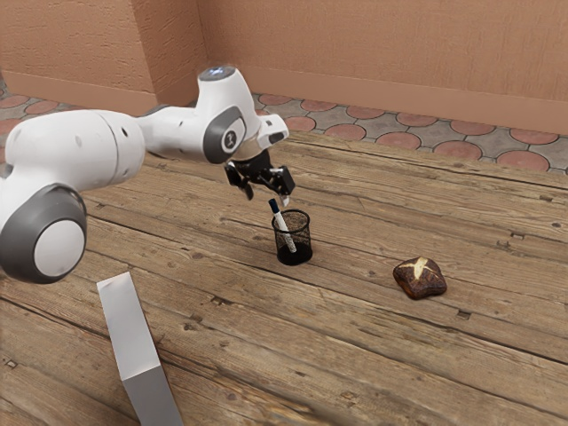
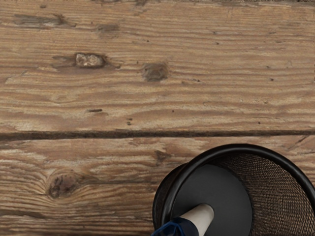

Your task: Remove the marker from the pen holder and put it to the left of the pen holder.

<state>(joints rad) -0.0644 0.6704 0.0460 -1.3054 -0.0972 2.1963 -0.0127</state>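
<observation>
In the exterior view my gripper (image 1: 267,194) hangs just above the pen holder, its two fingers spread apart with nothing held. The black mesh pen holder (image 1: 295,255) stands upright on the table. Leaning inside it is the white marker (image 1: 285,232), whose dark blue cap sticks out above the rim, close below the fingers. From the wrist, the holder (image 2: 211,181) lies under the hand, and the marker (image 2: 200,217) rises from its dark bottom with the blue cap toward the camera. The marker's upper end is cut off there.
A brown bread roll (image 1: 421,278) with a pale cross on top lies on the wooden table (image 1: 355,346), toward the exterior view's right from the holder. A grey-white angular block (image 1: 130,333) is at the exterior view's lower left.
</observation>
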